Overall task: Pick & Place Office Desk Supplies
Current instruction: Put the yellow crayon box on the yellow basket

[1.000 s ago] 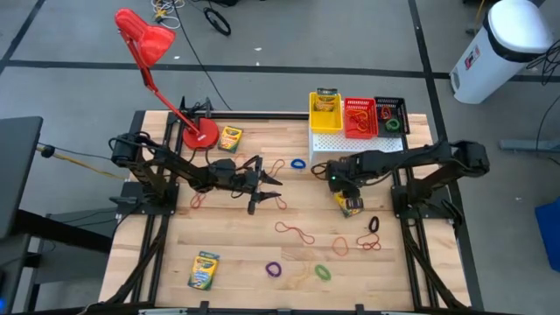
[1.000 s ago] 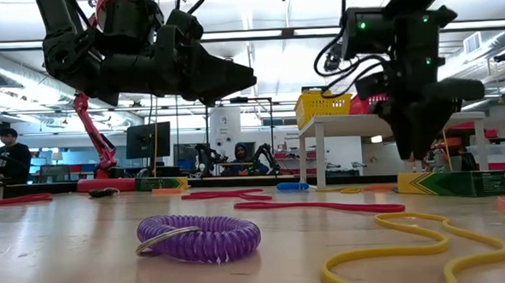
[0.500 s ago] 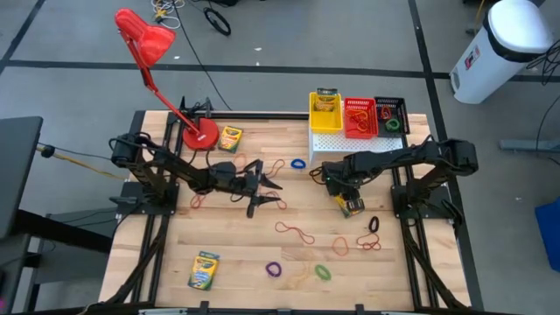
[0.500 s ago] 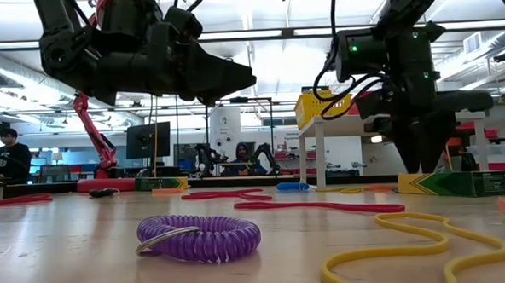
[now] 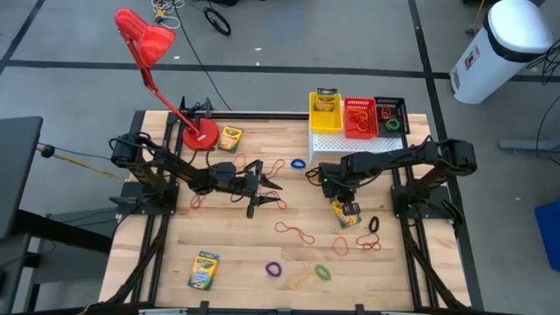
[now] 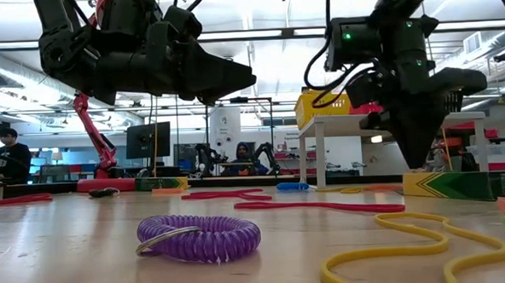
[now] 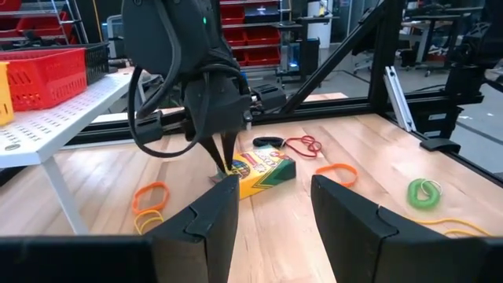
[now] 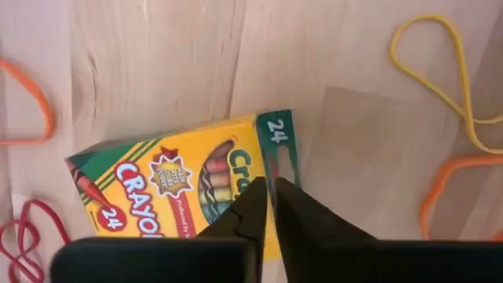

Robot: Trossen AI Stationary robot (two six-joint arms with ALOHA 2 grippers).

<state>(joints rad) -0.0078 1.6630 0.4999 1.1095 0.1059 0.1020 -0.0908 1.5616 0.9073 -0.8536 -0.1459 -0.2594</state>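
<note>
Since a second ago your right gripper (image 5: 333,189) has slid toward the front over the end of the crayon box (image 5: 346,213), which now lies skewed, and the fingers have pinched nearly together. High view: that box sits on the table (image 5: 227,258) just below the gripper, well short of the yellow basket (image 5: 325,113); the left gripper (image 5: 267,185) hovers mid-table, fingers apart, holding nothing. Low view: the right gripper (image 6: 414,156) points down, tips above the box (image 6: 459,186); I can't see a clamp. Left wrist view: tips meet at the box's (image 7: 255,167) end edge. Right wrist view: fingers (image 8: 253,206) are together over the box's (image 8: 173,189) end flap, grabbing nothing solid. Reopen, centre over the box, straddle the narrow sides, then close.
</note>
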